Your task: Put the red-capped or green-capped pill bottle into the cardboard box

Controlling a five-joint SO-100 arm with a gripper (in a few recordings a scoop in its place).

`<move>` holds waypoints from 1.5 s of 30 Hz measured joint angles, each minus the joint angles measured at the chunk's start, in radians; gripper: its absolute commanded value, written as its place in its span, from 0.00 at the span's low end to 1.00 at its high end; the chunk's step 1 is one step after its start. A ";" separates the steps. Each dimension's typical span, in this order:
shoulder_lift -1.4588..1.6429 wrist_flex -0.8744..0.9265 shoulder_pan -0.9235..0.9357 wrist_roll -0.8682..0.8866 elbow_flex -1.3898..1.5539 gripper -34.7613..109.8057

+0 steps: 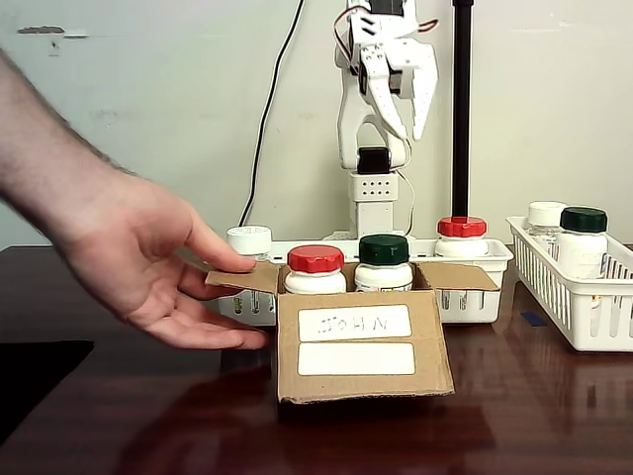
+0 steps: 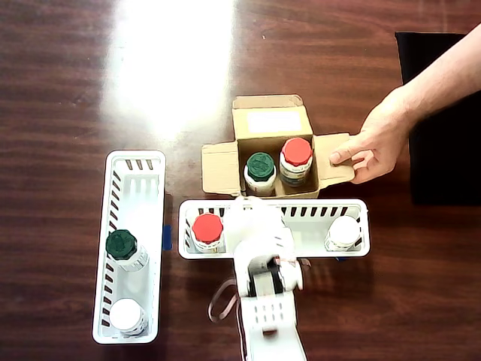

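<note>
Inside cardboard box [image 1: 356,346] at counter [image 2: 68,83] centre: pill bottle [image 1: 384,263], dark green cap, upright beside a red-capped bottle [image 1: 316,270]. Likely light, rigid, smooth-sided plastic; ribbed cap probably the surest hold. Person's hand [image 1: 129,252] touching a box flap. Robot hand [image 1: 398,79] raised above, fingers parted, holding nothing.

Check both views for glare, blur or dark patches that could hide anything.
Overhead view: a bright glare patch washes out the table above the cardboard box, which stays readable. Fixed view: the person's hand looks slightly soft; the table front is dark with faint reflections.
</note>
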 measured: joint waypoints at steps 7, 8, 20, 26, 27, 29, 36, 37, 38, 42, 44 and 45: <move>0.250 0.043 0.058 0.052 0.189 0.25; 0.287 0.044 0.058 0.055 0.224 0.25; 0.701 0.051 0.002 0.075 0.627 0.25; 0.882 0.106 0.008 0.098 0.775 0.25; 0.900 0.106 0.008 0.104 0.793 0.25; 0.914 0.106 0.006 0.103 0.828 0.25; 0.989 0.104 0.009 0.084 0.954 0.25; 0.989 0.107 0.005 0.081 0.971 0.25; 0.989 0.107 0.005 0.074 0.989 0.25; 0.989 0.091 -0.014 0.038 1.049 0.25; 0.989 0.055 -0.026 0.032 1.101 0.25; 0.989 0.034 -0.029 0.031 1.123 0.25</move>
